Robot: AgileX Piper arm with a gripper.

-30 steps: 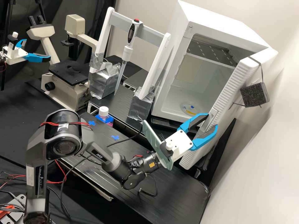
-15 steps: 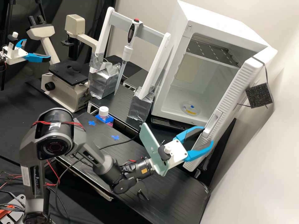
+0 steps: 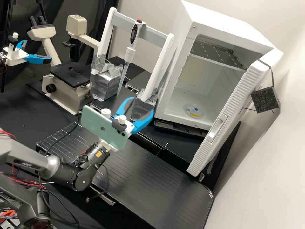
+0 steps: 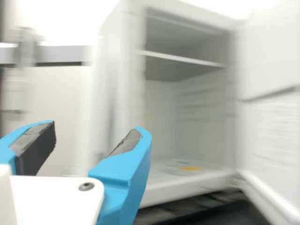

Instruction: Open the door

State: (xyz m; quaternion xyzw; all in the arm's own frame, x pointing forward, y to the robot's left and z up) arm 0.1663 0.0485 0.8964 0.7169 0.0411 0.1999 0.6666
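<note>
Clear of the door, the gripper stands over the bench in front of the pipette stand's right foot, its blue fingers spread with nothing between them. The white cabinet has its ribbed door swung wide toward the right wall, with a recessed handle on its outer face. Inside are a wire shelf and a round clear dish. In the wrist view the gripper has its two fingers apart, and the cabinet with its open door lies beyond.
A pipette hangs on a white stand with taped feet. A white-capped bottle is partly hidden behind the gripper's phone mount. A microscope stands farther left, near a second arm's gripper. A black foam block is strapped to the door.
The gripper was around the door's handle edge, then came away from it and moved far left. The door swung slightly wider at first, then stayed nearly still.
</note>
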